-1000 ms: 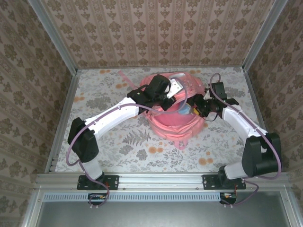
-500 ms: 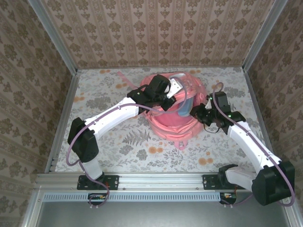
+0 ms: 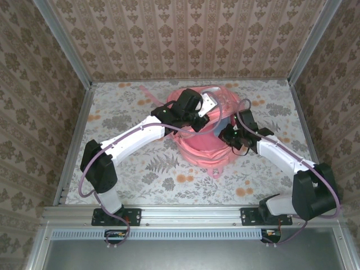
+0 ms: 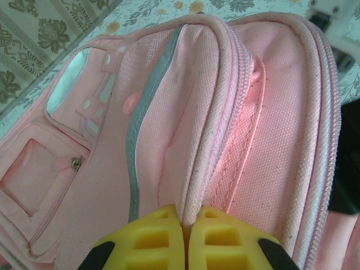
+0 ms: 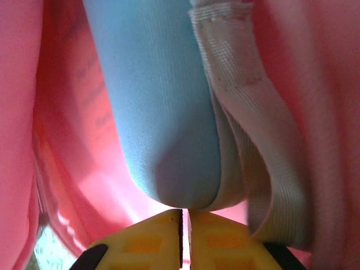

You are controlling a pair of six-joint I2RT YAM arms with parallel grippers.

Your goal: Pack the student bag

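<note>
The pink student bag (image 3: 202,151) lies mid-table with its top opening raised. My left gripper (image 3: 212,108) is shut on the bag's zipped rim, and the left wrist view shows its yellow jaws (image 4: 185,222) pinching that pink edge (image 4: 194,169) beside the pale stripe (image 4: 134,157). My right gripper (image 3: 226,135) reaches into the opening from the right. In the right wrist view its jaws (image 5: 184,216) stand shut, with the tips just under the rounded end of a light blue pencil case (image 5: 160,112) inside the pink lining (image 5: 64,140). A white strap (image 5: 256,118) hangs beside the case.
A floral tabletop (image 3: 129,169) surrounds the bag, fenced by metal rails (image 3: 76,140) and wallpapered walls. A thin pink strap (image 3: 149,93) trails off the bag towards the back left. The right arm's white link (image 4: 337,22) shows past the bag.
My right gripper has swung left into the bag's opening and closed its jaws. The blue case still sits inside the bag. The left gripper has kept its hold.
</note>
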